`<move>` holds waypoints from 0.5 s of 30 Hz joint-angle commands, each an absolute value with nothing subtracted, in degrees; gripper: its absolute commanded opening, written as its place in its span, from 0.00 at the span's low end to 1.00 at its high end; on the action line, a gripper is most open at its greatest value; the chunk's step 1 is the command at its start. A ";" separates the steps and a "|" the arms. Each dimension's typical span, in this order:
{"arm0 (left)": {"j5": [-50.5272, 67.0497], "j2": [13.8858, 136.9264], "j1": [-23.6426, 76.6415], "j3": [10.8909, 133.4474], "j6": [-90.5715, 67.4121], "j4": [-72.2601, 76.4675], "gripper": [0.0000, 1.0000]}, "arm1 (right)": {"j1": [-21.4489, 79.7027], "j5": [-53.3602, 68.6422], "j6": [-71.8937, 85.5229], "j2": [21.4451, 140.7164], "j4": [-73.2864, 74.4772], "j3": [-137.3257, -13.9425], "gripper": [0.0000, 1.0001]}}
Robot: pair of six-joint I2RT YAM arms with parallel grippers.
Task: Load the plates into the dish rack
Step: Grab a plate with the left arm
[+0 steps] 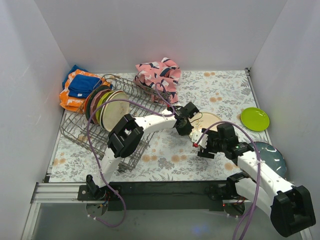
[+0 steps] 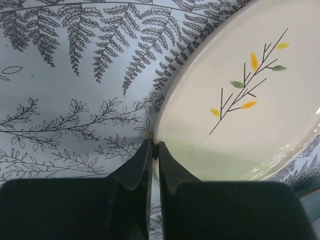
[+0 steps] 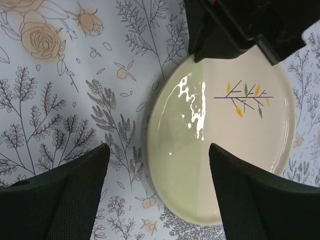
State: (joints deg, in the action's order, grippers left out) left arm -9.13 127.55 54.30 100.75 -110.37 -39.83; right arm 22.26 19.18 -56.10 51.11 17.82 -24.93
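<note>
At desk centre, right of the dish rack: one cream plate (image 1: 209, 120) on the desk (image 1: 225, 90), which carries a cover printed with grey ferns and peach flowers. Besides a pale green section along one side, the plate's only marking is a thin dark twig motif with small yellow, orange and green leaves, set off-centre. It is a decoration, not lettering.

Left end effector (image 2: 155, 145): fingers together, only a hairline gap between them. The tips sit right at the cream plate's rim. Cannot tell from the left wrist view whether the rim is caught between them or just touched.

Right end effector (image 3: 159, 150): fingers wide apart, holding nothing. It hangs above the near side of the same plate, and in its wrist view the plate lies between the two black pads. The left arm's black body covers the plate's far edge in that view.

Dish rack (image 1: 75, 127): grey wire, on the left part of the desk, set at an angle. A row of plates (image 1: 107, 107) stands on edge among the tines at its far-left end, with cream, green and dark rims visible. The left arm crosses over the rack's near-right portion.

Other items:
- Lime-green plate (image 1: 255, 119) flat near the right wall, well apart from the rack.
- Dark blue-grey plate (image 1: 275, 152) flat at near right, partly under the right arm.
- Pink patterned cloth (image 1: 160, 75) bunched behind the rack.
- Orange and blue cloths (image 1: 80, 86) piled in the far-left corner, just beside the rack.
</note>
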 commanded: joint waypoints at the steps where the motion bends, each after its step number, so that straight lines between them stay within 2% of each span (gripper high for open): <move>1: -7.47 120.94 55.02 101.07 -109.86 -38.94 0.00 | 22.59 19.42 -60.91 50.27 12.67 -21.11 0.84; 9: -7.12 119.00 55.02 100.63 -110.48 -38.23 0.00 | 23.73 16.62 -60.91 54.05 5.55 -18.20 0.82; 15: -6.68 118.21 55.02 100.81 -110.65 -38.14 0.00 | 25.66 12.31 -60.21 56.86 0.53 -16.27 0.74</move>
State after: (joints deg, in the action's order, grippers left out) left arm -7.90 124.07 54.50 100.33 -110.39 -39.86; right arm 24.32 15.81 -60.23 55.29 5.74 -18.35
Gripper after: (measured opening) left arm 0.032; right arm 0.766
